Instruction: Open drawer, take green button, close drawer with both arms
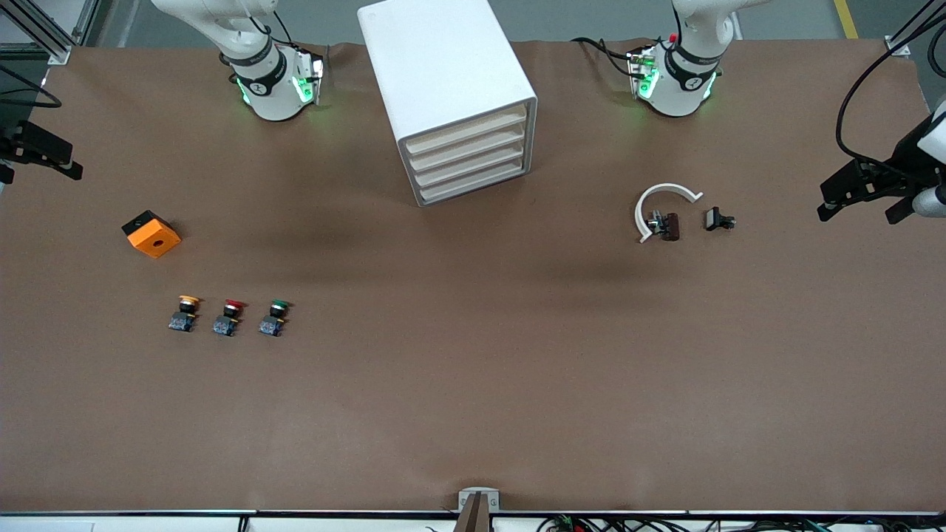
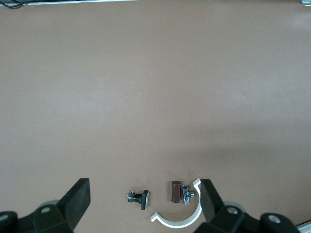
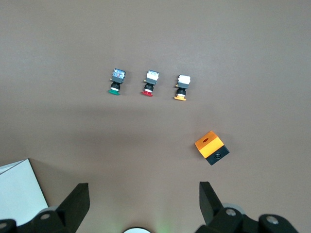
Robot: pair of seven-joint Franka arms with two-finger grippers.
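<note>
The white cabinet (image 1: 443, 81) stands at the middle of the table near the robots' bases. Its four beige drawer fronts (image 1: 469, 153) are all shut. The green-capped button (image 1: 276, 316) lies on the table nearer the front camera, toward the right arm's end; it also shows in the right wrist view (image 3: 116, 80). My right gripper (image 1: 44, 159) hangs open and empty high over the right arm's end of the table (image 3: 143, 190). My left gripper (image 1: 857, 213) hangs open and empty high over the left arm's end (image 2: 143, 189).
A red-capped button (image 1: 230, 316) and a yellow-capped button (image 1: 185, 312) lie beside the green one. An orange box (image 1: 151, 233) sits farther from the camera than they do. A white curved clamp (image 1: 661, 207), a brown part (image 1: 671, 226) and a small black part (image 1: 717, 219) lie toward the left arm's end.
</note>
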